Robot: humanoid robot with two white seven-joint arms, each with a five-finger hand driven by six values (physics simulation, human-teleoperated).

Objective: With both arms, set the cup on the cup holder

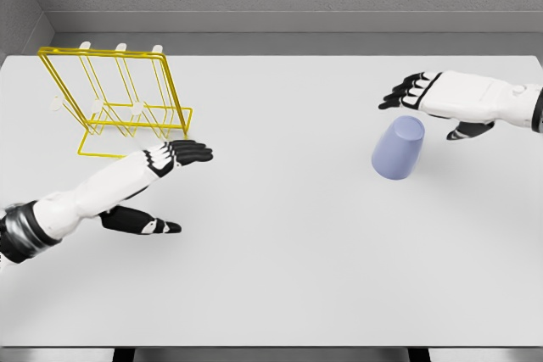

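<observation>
- Cup (399, 149), a pale blue one, stands upside down on the white table (280, 260), slightly tilted in this view, its long axis running roughly upward toward the camera.
- It sits just below and slightly inward of the right hand's (441, 97) fingers (405, 91), near them but not touching; the thumb shows dark beside the cup's far side.
- The right hand's fingers are stretched out flat and hold nothing.
- The left hand (165, 163) is well apart from the cup, across the table's middle; its fingers are likewise extended and empty, the thumb splayed low.
- The right hand is clearly the nearer, so the first grasp looks to be its job.
- The yellow wire cup holder (119, 103) stands just beyond the left fingertips, close to the table's far left corner.
- Between cup and holder the tabletop gives open room for a handover; the table's far edge lies close behind the right hand.
</observation>
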